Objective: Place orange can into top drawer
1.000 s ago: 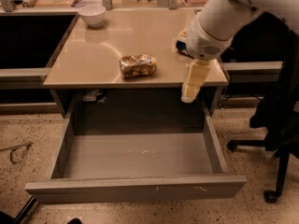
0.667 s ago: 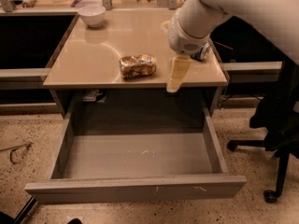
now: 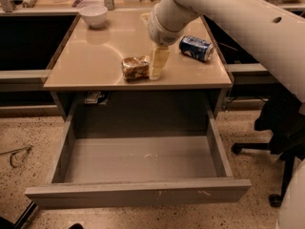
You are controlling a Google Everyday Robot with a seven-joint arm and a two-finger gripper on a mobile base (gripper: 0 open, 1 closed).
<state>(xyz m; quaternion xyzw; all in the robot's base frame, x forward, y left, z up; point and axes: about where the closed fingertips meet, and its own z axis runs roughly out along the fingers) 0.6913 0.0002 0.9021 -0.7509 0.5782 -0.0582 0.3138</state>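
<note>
The orange can (image 3: pixel 135 67), golden-brown and mottled, lies on its side near the front edge of the beige table top (image 3: pixel 90 66). My gripper (image 3: pixel 157 65) hangs from the white arm just right of the can, its pale fingers pointing down and close beside the can's right end. The top drawer (image 3: pixel 138 193) is pulled fully out below the table, grey and with nothing in it; its flat front shows small white scratches.
A blue can (image 3: pixel 196 48) with white lettering lies on the table right of the gripper. A white bowl (image 3: pixel 93 15) stands at the table's back left. A black office chair (image 3: pixel 281 128) stands at the right, next to the drawer.
The arm has swung left across the table front, bringing the gripper from the right edge to just beside the orange can. The blue can is now uncovered.
</note>
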